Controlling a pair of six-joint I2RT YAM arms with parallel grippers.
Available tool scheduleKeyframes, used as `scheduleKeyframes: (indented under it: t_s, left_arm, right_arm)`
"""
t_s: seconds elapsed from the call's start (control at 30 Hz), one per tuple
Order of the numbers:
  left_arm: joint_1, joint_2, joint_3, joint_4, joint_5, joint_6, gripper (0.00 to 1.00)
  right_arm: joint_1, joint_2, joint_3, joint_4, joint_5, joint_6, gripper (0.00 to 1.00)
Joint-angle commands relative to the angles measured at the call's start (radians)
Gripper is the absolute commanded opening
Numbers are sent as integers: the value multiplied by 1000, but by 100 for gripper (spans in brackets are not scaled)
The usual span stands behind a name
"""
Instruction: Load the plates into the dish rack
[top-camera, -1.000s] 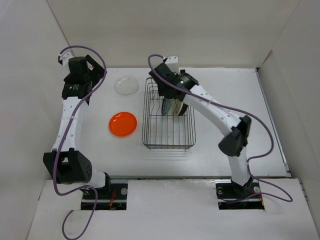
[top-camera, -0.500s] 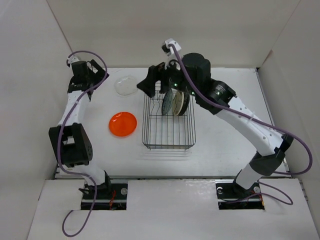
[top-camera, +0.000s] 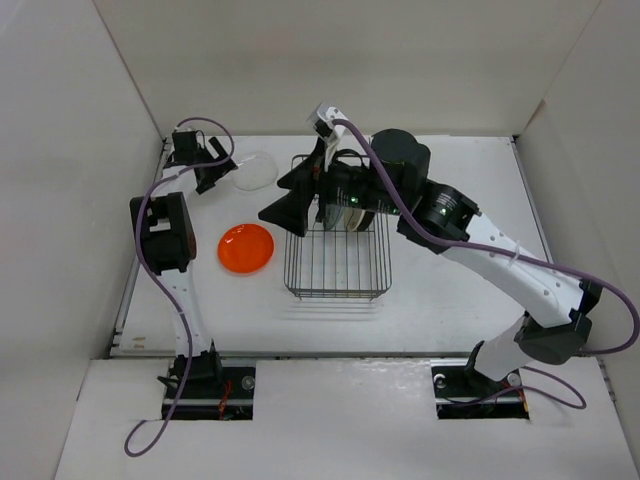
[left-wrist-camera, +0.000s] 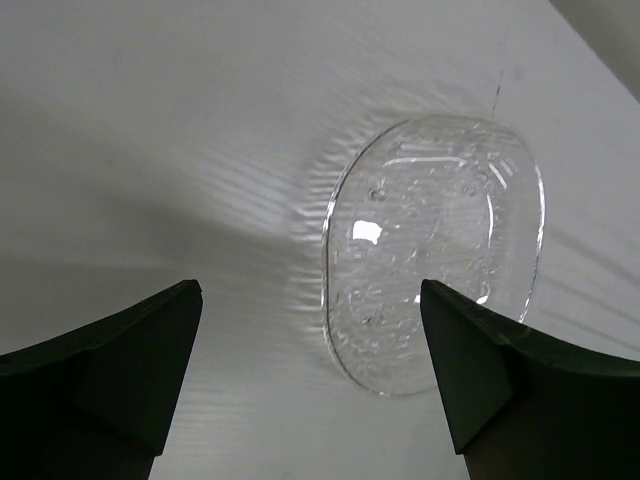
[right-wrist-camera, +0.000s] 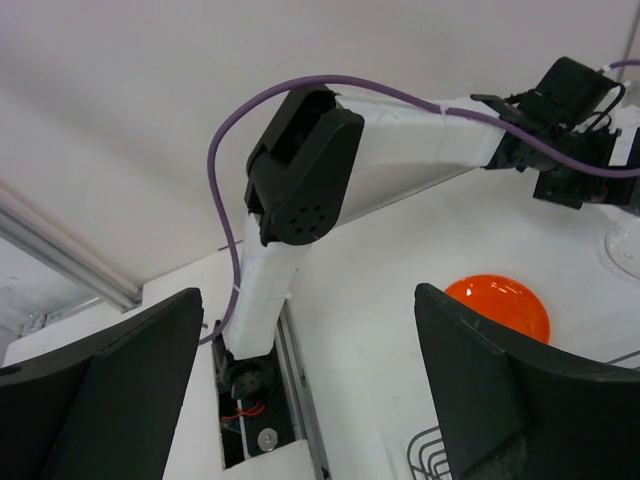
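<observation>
The clear plate lies flat at the back left and shows right of centre in the left wrist view. My left gripper is open just left of it, and its fingers stand wide apart before the plate's near rim, touching nothing. The orange plate lies left of the dish rack. Plates stand upright in the rack's far end, mostly hidden by my right arm. My right gripper is open and empty, raised over the rack's left edge and facing left.
The left arm crosses the right wrist view above the orange plate. A corner of the rack shows at the bottom. White walls close in the back and both sides.
My left gripper has moved right, up to the clear plate. My right gripper has drawn away from the plates in the rack, risen and swung left, open and empty.
</observation>
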Motion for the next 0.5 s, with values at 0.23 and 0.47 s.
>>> scheduleKeyframes:
  t_s: [0.23, 0.47]
  left_arm:
    - [16, 119, 235, -49, 94, 13, 72]
    - [-2, 120, 221, -69, 67, 46, 71]
  right_arm:
    - [-2, -35, -27, 60, 44, 10, 91]
    - [-2, 5, -15, 60, 53, 19, 91]
